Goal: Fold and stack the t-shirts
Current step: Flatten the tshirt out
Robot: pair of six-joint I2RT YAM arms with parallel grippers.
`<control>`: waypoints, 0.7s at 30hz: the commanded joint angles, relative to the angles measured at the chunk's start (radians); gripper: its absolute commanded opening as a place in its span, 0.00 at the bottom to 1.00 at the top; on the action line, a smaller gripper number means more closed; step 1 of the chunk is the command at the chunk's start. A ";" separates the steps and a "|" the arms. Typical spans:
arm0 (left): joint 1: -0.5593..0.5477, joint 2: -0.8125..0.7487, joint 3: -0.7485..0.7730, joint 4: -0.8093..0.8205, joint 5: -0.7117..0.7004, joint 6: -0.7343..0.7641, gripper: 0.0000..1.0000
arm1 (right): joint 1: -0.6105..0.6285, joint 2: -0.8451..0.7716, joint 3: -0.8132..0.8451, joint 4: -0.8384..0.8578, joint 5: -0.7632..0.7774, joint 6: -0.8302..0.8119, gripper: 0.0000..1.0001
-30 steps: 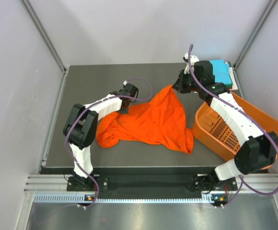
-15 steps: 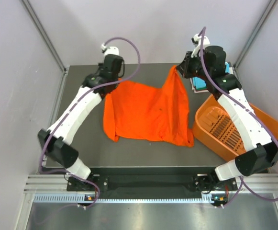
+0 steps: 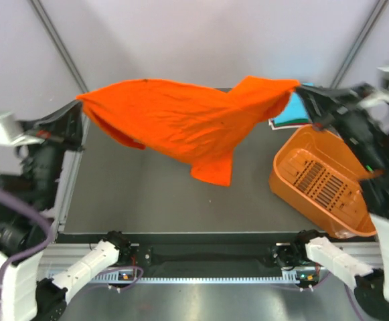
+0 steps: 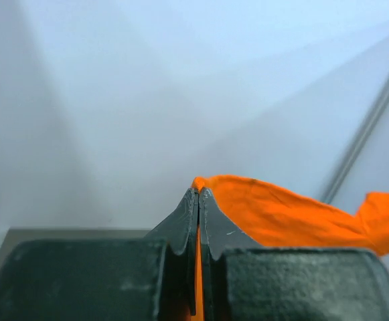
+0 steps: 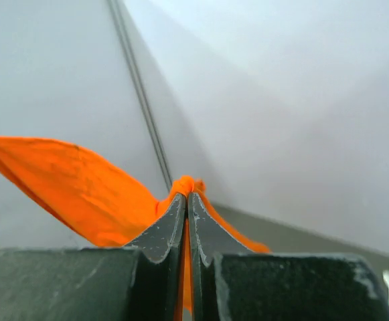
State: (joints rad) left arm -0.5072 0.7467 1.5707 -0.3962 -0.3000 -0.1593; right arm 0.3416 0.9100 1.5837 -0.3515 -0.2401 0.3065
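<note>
The orange t-shirt is now off the table and stretched in the air between the two arms, where half a second ago its lower half still lay on the dark surface and a second ago it was a crumpled heap there. The left gripper has swung out high to the left edge, its jaws pressed tight together on one corner of the cloth, which shows as a thin orange strip between them in the left wrist view. The right gripper has risen to the far right and is likewise clamped on the opposite corner. The shirt sags between them, a loose fold hanging down over the middle of the table. The orange slotted basket has stayed at the right, and the turquoise t-shirt shows behind it, partly hidden by the orange cloth
</note>
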 commanded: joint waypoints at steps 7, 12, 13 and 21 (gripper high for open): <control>-0.002 -0.035 0.089 -0.099 0.134 -0.010 0.00 | -0.007 -0.139 0.061 0.042 -0.028 0.080 0.00; -0.002 0.061 0.066 -0.141 0.076 0.038 0.00 | -0.006 0.001 0.157 -0.020 -0.070 0.030 0.00; -0.002 0.086 0.061 -0.147 0.072 0.053 0.00 | -0.007 0.048 0.162 -0.023 -0.082 0.017 0.00; 0.001 0.307 -0.116 -0.038 -0.169 0.176 0.00 | -0.007 0.311 0.079 0.083 -0.110 -0.118 0.00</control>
State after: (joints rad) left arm -0.5068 0.9909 1.5314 -0.5007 -0.3603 -0.0757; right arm 0.3416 1.1496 1.6886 -0.3344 -0.3313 0.2581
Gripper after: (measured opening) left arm 0.012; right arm 0.006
